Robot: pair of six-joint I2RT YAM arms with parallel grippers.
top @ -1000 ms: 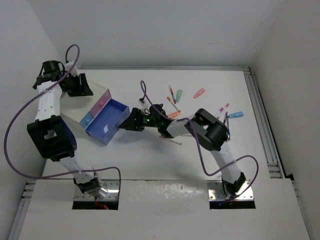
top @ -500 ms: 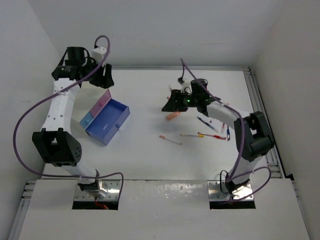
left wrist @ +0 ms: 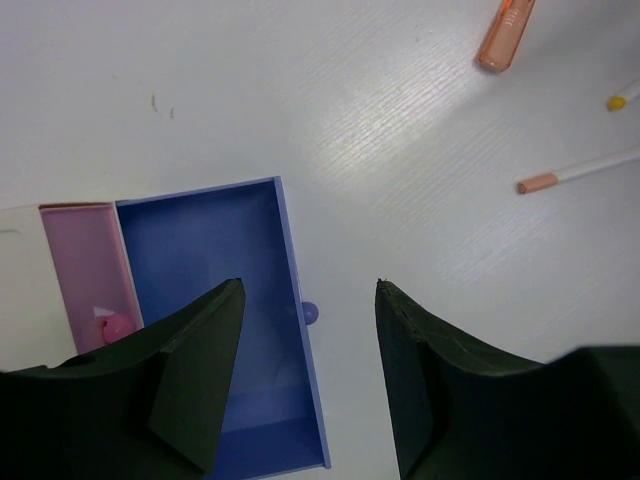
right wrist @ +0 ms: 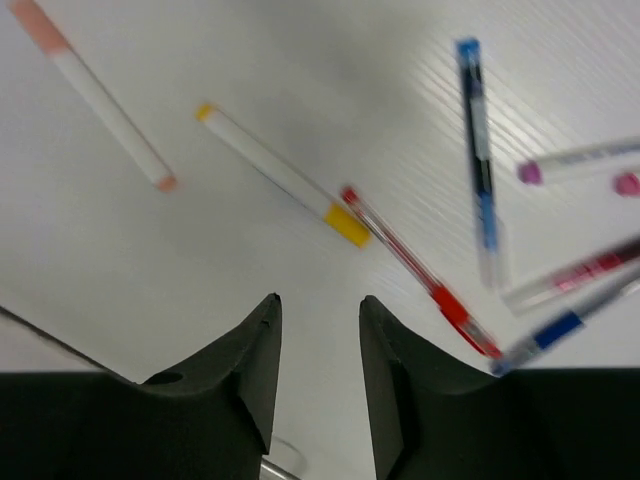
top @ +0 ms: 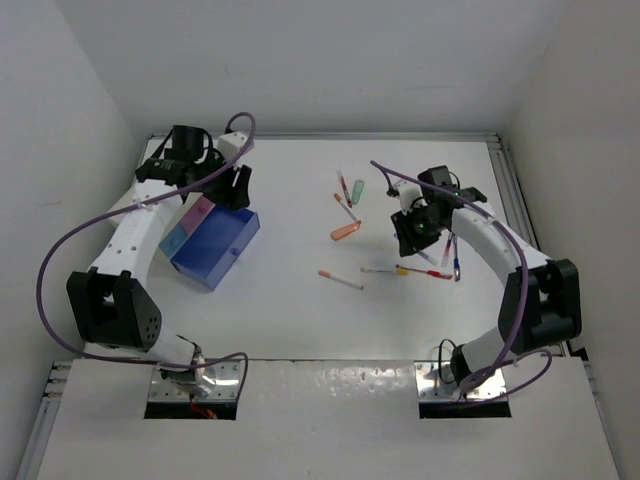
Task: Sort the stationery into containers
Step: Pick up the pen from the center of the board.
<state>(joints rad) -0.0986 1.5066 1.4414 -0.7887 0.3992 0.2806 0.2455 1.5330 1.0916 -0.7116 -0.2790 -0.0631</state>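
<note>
The blue container (top: 215, 248) and the pink container (top: 190, 222) stand side by side at the left. My left gripper (top: 238, 195) hovers open over them; in the left wrist view its jaws (left wrist: 310, 285) straddle the blue container's (left wrist: 220, 300) right wall, gripping nothing. A pink knob sits on the pink container (left wrist: 85, 270). My right gripper (top: 410, 230) hangs open and empty above loose pens. The right wrist view shows its jaws (right wrist: 320, 298) near a yellow-capped white pen (right wrist: 280, 175), a red pen (right wrist: 420, 275) and a blue pen (right wrist: 478, 160).
An orange marker (top: 346, 231), a green marker (top: 358, 187) and thin red pens (top: 343, 185) lie at centre back. A white pen with an orange cap (top: 341, 281) lies nearer the front. A metal rail (top: 525, 240) runs along the table's right edge.
My right arm has swung from the blue container back right over the pens, and its jaws have narrowed. My left arm has moved right, over the containers.
</note>
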